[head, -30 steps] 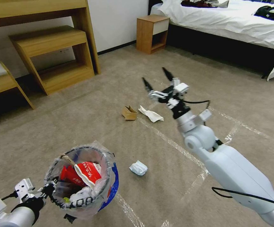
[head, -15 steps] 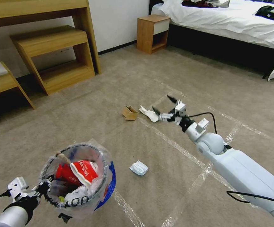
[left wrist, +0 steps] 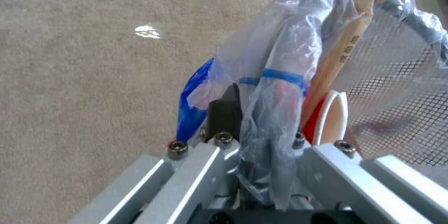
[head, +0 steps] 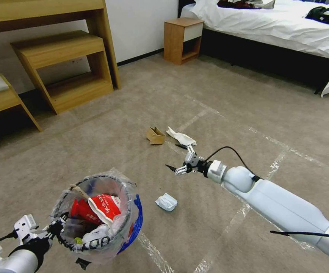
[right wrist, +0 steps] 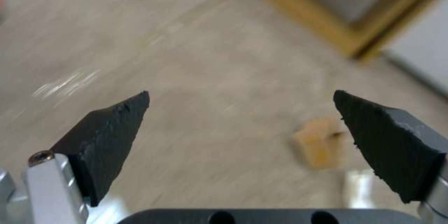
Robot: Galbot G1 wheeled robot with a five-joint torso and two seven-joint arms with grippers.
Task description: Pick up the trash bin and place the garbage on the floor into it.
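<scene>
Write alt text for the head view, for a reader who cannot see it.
The left gripper holds a full trash bin by its rim, while the open right gripper reaches low over the carpet between crumpled white paper, a cardboard scrap and a white wrapper.

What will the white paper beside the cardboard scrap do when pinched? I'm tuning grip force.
The white paper lies crumpled and nearly flat on the carpet, so it is probably light and floppy and should fold rather than resist. Being so low, it may slide before the open right pincer catches an edge.
</scene>
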